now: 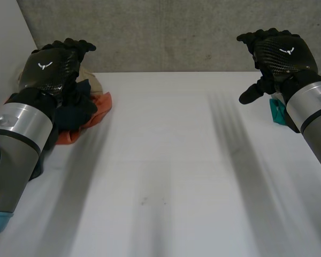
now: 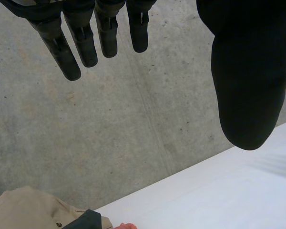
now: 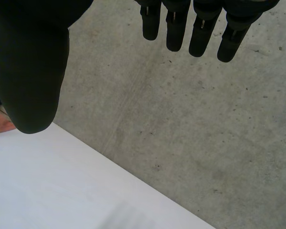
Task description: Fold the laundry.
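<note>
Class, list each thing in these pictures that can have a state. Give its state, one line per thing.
left hand: open, fingers straight, holding nothing, raised over the laundry pile.
right hand: open, fingers straight, holding nothing, raised above the table.
laundry pile: unfolded, with beige, dark and orange cloths heaped together at the table's far left.
teal thing: lying on the table, partly hidden by the right arm; folded or not, cannot tell.

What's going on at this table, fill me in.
Nothing is being folded yet. The left robot hand is raised, open, by a crumpled pile of beige, dark and orange clothes at a far corner of the white table. The right robot hand is also open, holding nothing, near a small teal item at the opposite edge.
</note>
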Controlling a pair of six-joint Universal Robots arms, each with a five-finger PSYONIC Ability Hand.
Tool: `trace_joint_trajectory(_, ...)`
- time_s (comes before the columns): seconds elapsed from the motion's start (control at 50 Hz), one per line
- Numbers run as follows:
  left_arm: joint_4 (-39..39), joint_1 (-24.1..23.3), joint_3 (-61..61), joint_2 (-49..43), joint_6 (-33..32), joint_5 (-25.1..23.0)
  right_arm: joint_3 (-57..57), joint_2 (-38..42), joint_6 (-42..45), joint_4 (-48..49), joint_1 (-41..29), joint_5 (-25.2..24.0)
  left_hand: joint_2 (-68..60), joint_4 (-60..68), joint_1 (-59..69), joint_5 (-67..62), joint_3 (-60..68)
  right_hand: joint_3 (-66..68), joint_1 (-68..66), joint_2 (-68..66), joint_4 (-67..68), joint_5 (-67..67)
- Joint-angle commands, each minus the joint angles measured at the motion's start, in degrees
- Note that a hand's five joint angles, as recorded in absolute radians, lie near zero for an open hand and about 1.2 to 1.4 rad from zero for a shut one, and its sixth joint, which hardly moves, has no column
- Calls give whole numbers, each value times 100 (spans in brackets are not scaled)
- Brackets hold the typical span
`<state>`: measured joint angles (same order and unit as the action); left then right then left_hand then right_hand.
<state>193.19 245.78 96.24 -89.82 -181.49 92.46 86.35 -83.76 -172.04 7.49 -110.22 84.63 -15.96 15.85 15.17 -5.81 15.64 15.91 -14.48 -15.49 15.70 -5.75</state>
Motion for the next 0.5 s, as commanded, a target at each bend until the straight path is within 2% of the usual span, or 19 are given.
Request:
trace_joint_trajectory(0.02,8,-4,0,-10,-1,0,23,9,-5,7,-18,10,596,-585,-517,581,-564,-591,448,549,-570,575)
trace_joint_trajectory(0.34,17,58,-140,-71,-115,9,40,9,188,-10,-18,1,591,-581,-513,576,-559,-591,448,549,-570,575)
trace_joint_trajectory(0.42,70,207,-281,-369,-641,36,40,9,337,-10,-18,-8,574,-564,-496,559,-542,-591,448,549,-570,575)
trace_joint_trajectory(0.5,272,646,-325,-887,-1800,27,49,27,486,-10,-26,-34,574,-564,-496,559,-542,-591,448,549,-570,575)
